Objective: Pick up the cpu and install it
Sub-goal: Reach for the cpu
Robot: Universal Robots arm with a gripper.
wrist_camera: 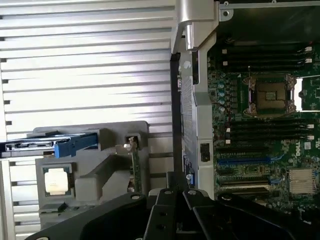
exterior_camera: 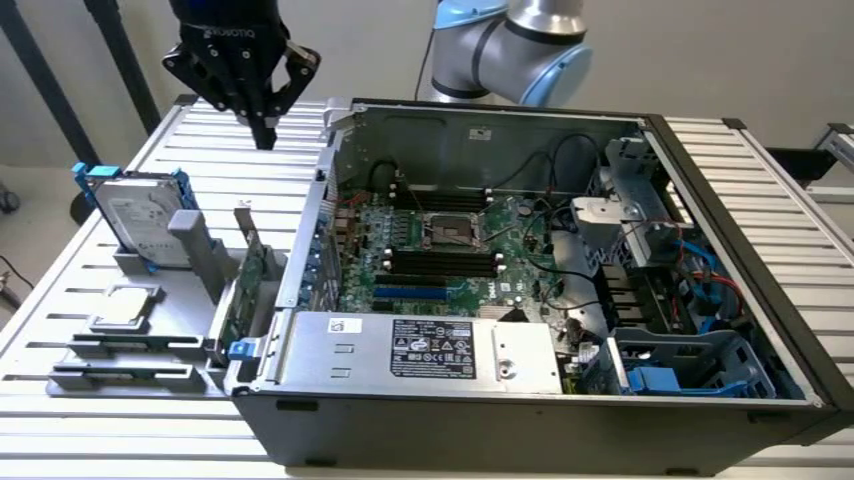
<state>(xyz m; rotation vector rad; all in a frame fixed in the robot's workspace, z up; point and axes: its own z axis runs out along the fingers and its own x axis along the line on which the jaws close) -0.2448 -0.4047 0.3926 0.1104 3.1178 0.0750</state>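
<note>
The cpu [exterior_camera: 123,305] is a small square silver chip lying flat in a grey holder block [exterior_camera: 134,335] at the exterior view's left, beside the open computer case. It also shows in the wrist view, cpu [wrist_camera: 56,180] on its grey holder. My black gripper [exterior_camera: 264,132] hangs high above the slatted table, well behind the cpu and apart from it, shut with nothing between its fingers. The wrist view has the gripper [wrist_camera: 175,196] pointing down near the case wall. The motherboard's open cpu socket [exterior_camera: 451,232] [wrist_camera: 270,95] sits in the middle of the case.
A silver hard drive [exterior_camera: 134,215] with blue brackets stands upright in the holder behind the cpu. A green card [exterior_camera: 248,285] stands beside the case wall. The power supply [exterior_camera: 414,350] and a drive cage [exterior_camera: 694,370] fill the case's front. Slatted table [exterior_camera: 80,440] surrounds everything.
</note>
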